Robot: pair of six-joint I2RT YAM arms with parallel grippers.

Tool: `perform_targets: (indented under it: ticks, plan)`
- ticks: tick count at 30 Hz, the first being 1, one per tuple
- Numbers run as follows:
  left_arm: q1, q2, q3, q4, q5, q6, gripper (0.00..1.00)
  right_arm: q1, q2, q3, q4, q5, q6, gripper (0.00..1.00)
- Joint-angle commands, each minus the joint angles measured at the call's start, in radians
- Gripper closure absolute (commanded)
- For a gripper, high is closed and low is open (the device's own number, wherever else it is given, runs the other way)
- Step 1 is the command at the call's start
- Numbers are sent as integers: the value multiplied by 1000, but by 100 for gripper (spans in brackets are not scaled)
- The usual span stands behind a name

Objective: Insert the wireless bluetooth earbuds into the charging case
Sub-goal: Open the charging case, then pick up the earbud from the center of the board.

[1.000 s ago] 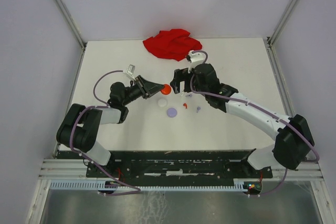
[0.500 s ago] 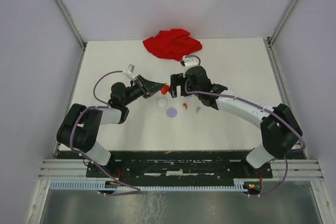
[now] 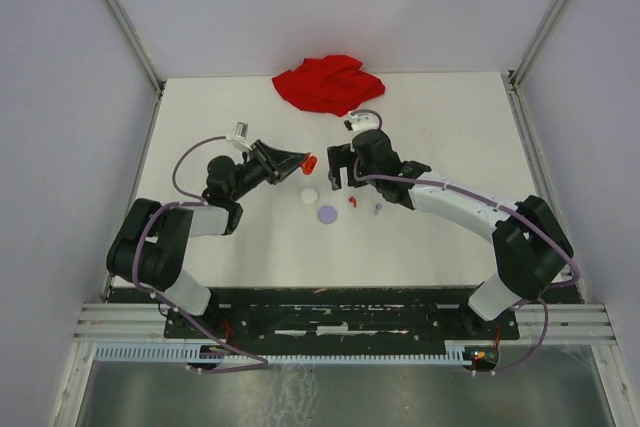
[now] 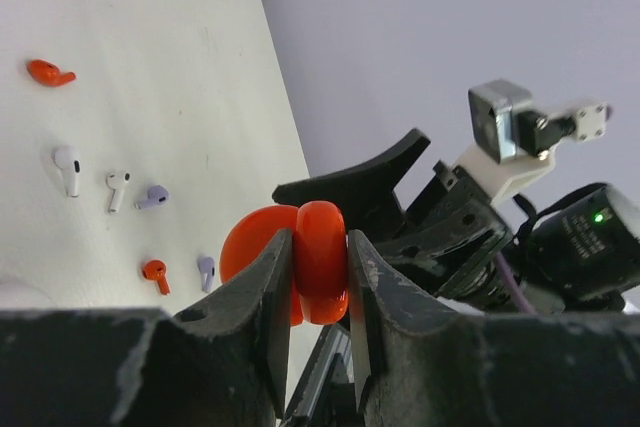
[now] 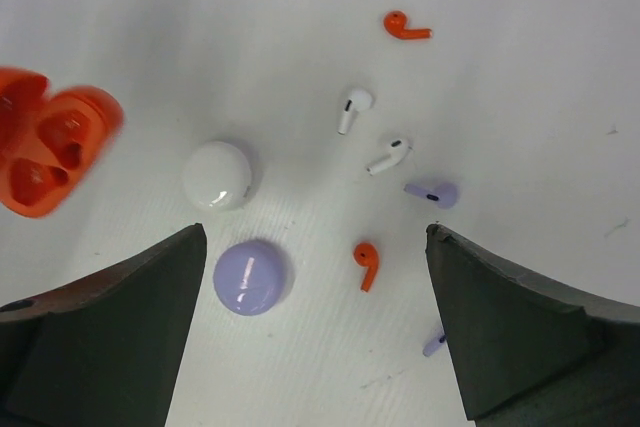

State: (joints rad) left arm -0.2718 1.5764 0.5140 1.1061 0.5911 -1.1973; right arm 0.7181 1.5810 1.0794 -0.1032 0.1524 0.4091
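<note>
The left gripper (image 4: pixel 318 272) has both fingers pressed flat against the sides of the red charging case (image 4: pixel 322 232). The case is held above the table (image 5: pixel 540 87) with its lid swung open. In the right wrist view the case lies at the left edge of the frame.

The right gripper (image 5: pixel 315 247) stands wide apart with nothing between its fingers.

Below it, six earbuds lie loose on the white surface:
- upper red earbud (image 5: pixel 405 27), top right of centre
- upper white earbud (image 5: pixel 352 107) and lower white earbud (image 5: pixel 388 155), near each other
- upper lavender earbud (image 5: pixel 432 192)
- lower red earbud (image 5: pixel 366 262)
- lower lavender earbud (image 5: pixel 435 345), beside the right finger

Left of them lie a white disc (image 5: pixel 217 175) and a lavender disc (image 5: pixel 250 277), close together. In the overhead view a red cloth (image 3: pixel 328 82) lies at the table's top edge.
</note>
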Motion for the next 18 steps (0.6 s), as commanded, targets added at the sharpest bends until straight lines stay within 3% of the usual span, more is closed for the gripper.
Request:
perform_targets:
  ticks: [1,7,11,18]
  plan:
    - [26,-27,-19,76,-77,-102,97,1,13,70,-137,136,-69,1]
    - [48,4,-39,162,-110,-183,97,-15,136,223,-276,146,-211,12]
    - [54,15,-41,173,-111,-196,97,-51,243,382,-368,97,-323,25]
    - [80,3,-63,196,-92,-217,97,-92,419,624,-560,44,-413,30]
